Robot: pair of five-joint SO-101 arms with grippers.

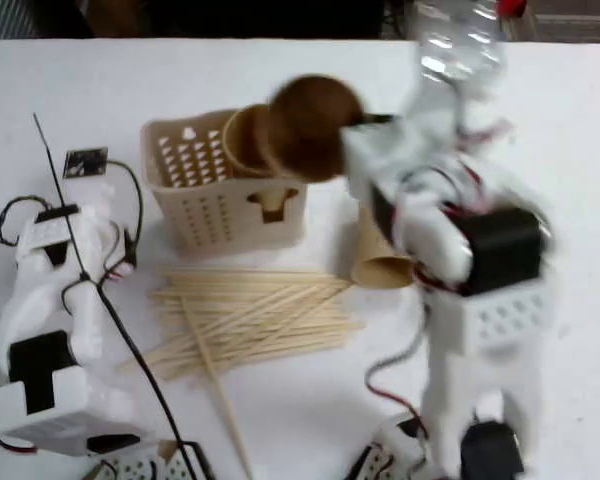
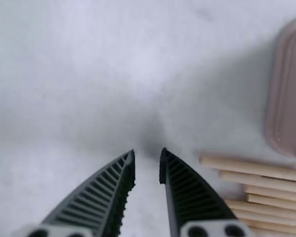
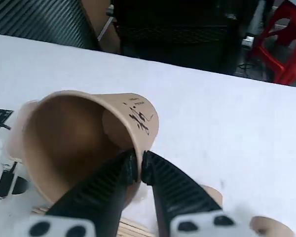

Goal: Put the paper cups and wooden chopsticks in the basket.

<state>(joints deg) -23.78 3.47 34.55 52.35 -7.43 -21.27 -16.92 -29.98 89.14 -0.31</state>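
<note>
The right end effector (image 3: 138, 165) is squeezing the wall of a paper cup (image 3: 79, 133), with one finger inside and one outside. It grips only a thin bit of wall, so I think the cup could slip or tip and land next to the basket (image 1: 230, 215) instead of in it. The cup sticks out past the fingertips, over the basket's edge, close to a second cup (image 1: 242, 140) already inside. A third cup (image 1: 380, 258) lies on the table (image 1: 540, 100) under that arm. The left end effector (image 2: 147, 159) is a little bit open and holds nothing. The chopsticks (image 2: 256, 185) lie just beside it.
</note>
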